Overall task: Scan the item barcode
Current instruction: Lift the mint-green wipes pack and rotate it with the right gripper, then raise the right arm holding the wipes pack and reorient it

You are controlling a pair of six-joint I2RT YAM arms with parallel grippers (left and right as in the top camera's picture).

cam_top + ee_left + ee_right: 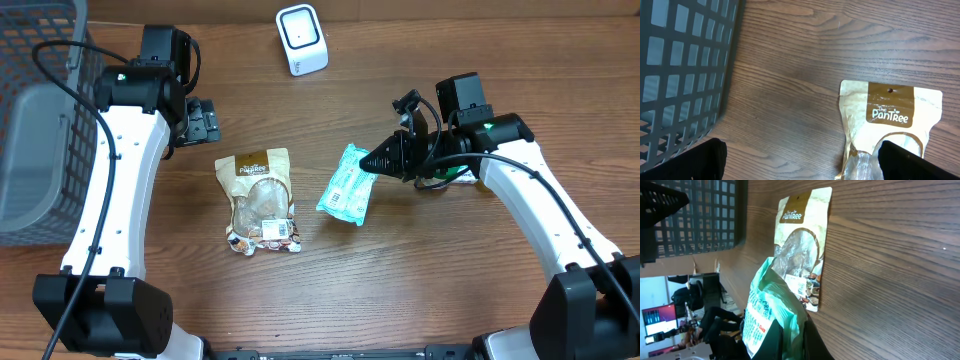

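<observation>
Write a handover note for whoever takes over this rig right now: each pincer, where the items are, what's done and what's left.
Left pincer: open, empty, over the table beside the grey basket.
Right pincer: shut on one end of the green packet.
Brown pouch: lies flat on the table left of the packet, not held.
White scanner: at the far edge, apart from both items.
Done: packet gripped.
Left: present its barcode to the scanner. Where the barcode sits cannot be made out.
</observation>
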